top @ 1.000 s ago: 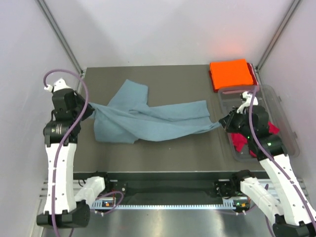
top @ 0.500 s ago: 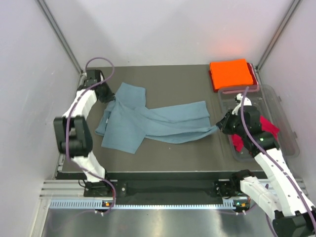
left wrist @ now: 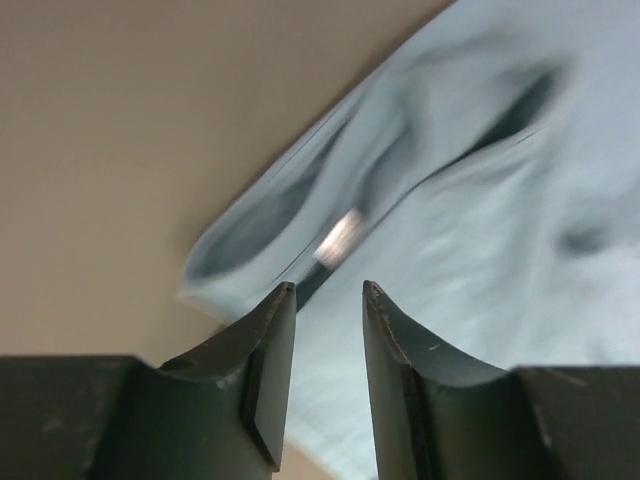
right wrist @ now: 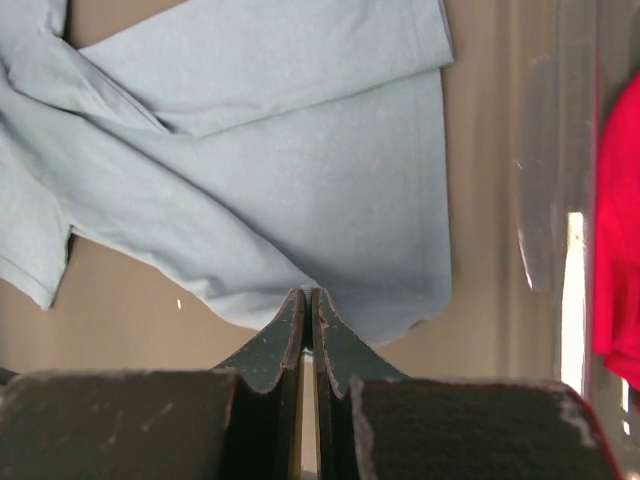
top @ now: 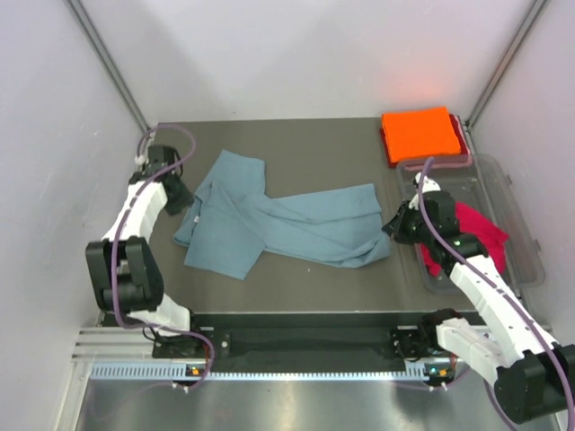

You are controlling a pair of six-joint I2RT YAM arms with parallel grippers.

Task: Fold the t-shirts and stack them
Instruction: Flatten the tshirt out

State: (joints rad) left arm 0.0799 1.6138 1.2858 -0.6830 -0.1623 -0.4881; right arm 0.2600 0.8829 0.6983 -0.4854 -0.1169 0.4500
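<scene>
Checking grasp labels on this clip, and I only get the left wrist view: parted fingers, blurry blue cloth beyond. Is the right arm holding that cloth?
Observer: Yes, it looks so. The right fingers are shut on the blue shirt's hem, beside the tub.
Operator: Is it folded?
Observer: No, it lies spread and creased across the table.
Operator: Anything finished?
Observer: An orange shirt lies folded at the far right corner.

Table (top: 305,162): blue tee (top: 287,224), perhaps tub (top: 521,202) too
</scene>
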